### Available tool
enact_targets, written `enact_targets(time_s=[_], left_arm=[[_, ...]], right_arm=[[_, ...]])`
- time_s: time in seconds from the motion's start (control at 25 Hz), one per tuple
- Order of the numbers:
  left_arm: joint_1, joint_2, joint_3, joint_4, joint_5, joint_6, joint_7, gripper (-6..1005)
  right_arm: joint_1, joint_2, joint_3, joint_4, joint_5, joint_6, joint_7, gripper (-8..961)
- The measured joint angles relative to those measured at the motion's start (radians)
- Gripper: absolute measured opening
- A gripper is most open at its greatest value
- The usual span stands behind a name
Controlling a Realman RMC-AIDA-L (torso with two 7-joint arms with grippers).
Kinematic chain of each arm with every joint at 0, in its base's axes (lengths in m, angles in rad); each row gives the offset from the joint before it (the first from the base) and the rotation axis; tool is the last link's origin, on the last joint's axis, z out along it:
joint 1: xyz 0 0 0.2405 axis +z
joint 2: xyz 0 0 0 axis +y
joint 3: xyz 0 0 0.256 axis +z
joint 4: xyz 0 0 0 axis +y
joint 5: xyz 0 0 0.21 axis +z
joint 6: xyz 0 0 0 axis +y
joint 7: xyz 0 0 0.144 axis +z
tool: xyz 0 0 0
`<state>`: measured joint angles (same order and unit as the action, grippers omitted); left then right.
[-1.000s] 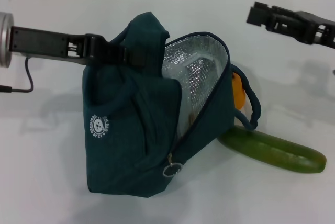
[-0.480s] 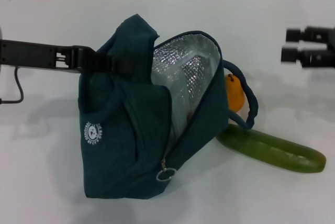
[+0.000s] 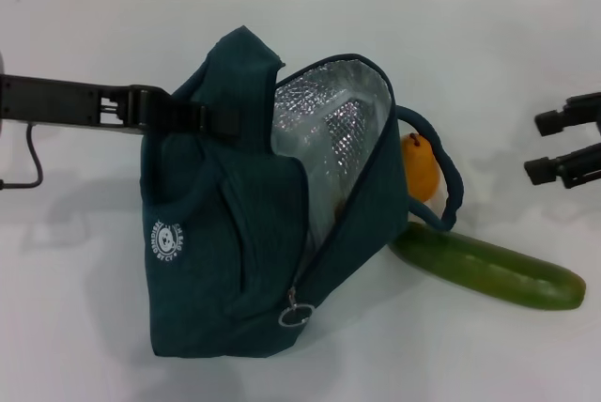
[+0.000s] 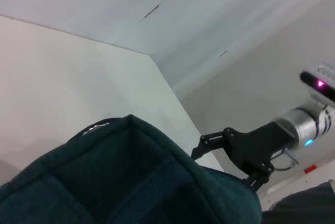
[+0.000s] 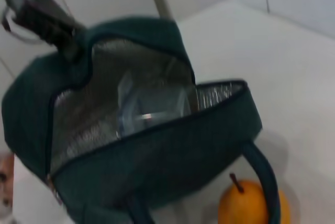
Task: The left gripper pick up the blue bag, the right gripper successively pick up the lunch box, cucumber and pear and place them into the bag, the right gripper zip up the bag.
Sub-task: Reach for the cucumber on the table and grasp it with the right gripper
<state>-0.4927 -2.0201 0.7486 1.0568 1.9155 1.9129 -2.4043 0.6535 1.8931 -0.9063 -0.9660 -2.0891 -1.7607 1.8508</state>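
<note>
The black left gripper (image 3: 202,118) grips the dark teal fabric blue bag (image 3: 235,261) mid-table, the clear plastic lunch box (image 5: 149,111) already inside; the long green cucumber (image 3: 488,268) and orange-yellow pear (image 3: 420,167) wait beside it near the table's right edge, by the empty, open right gripper (image 3: 556,146).

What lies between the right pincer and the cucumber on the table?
In the head view, only bare white table separates the right pincer from the cucumber.

Black two-fingered left gripper (image 3: 221,120): tips buried in the fold of the dark teal fabric lunch bag (image 3: 235,261); its arm runs off the head view's left edge. Black right gripper (image 3: 563,144): only its fingers show, rest cut by the right edge. Round orange-yellow pear (image 3: 420,167) partly behind a bag handle. Clear plastic lunch box (image 5: 152,106) inside the bag, blurred. Long dark green cucumber (image 3: 488,269): near end under the bag.
</note>
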Motion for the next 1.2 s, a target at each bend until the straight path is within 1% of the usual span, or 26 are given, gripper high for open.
enact_targets(time_s=[0.04,0.12,0.16,0.2,0.24,0.36,0.44,0.52,0.56,0.64,0.72,0.8,1.04,1.2], left_arm=[[-0.001,0.000,0.000,0.000,0.000,0.000,0.000,47],[-0.003,0.000,0.000,0.000,0.000,0.000,0.000,47],[-0.004,0.000,0.000,0.000,0.000,0.000,0.000,47],[-0.005,0.000,0.000,0.000,0.000,0.000,0.000,47],[-0.007,0.000,0.000,0.000,0.000,0.000,0.001,47],[-0.013,0.000,0.000,0.000,0.000,0.000,0.001,47],[-0.015,0.000,0.000,0.000,0.000,0.000,0.001,47],[-0.016,0.000,0.000,0.000,0.001,0.000,0.000,47],[-0.017,0.000,0.000,0.000,0.001,0.000,0.000,47],[-0.017,0.000,0.000,0.000,0.001,0.000,-0.001,47],[-0.018,0.000,0.000,0.000,0.001,0.000,-0.002,47],[-0.018,0.000,0.000,0.000,0.001,0.000,-0.002,47],[-0.018,-0.006,0.000,0.000,0.001,-0.005,0.001,48],[-0.018,-0.007,0.000,0.000,0.001,-0.007,0.001,48]], right_arm=[[0.020,-0.001,0.000,-0.044,-0.054,-0.031,0.043,851],[0.041,0.000,0.000,-0.088,-0.107,-0.057,0.080,850],[0.056,0.004,-0.003,-0.116,-0.150,-0.076,0.106,850],[0.056,0.004,-0.003,-0.116,-0.150,-0.076,0.106,849],[0.096,0.014,-0.023,-0.170,-0.243,-0.111,0.156,849],[0.126,0.023,-0.073,-0.207,-0.309,-0.128,0.197,848],[0.149,0.037,-0.119,-0.239,-0.363,-0.136,0.235,847],[0.172,0.056,-0.144,-0.258,-0.410,-0.139,0.263,846],[0.172,0.056,-0.144,-0.258,-0.410,-0.139,0.263,846],[0.209,0.092,-0.184,-0.265,-0.491,-0.149,0.281,845],[0.219,0.108,-0.207,-0.265,-0.515,-0.149,0.283,844],[0.224,0.117,-0.237,-0.262,-0.527,-0.146,0.286,844],[0.223,0.128,-0.351,-0.244,-0.515,-0.099,0.317,847],[0.228,0.131,-0.385,-0.207,-0.474,-0.075,0.323,849]])
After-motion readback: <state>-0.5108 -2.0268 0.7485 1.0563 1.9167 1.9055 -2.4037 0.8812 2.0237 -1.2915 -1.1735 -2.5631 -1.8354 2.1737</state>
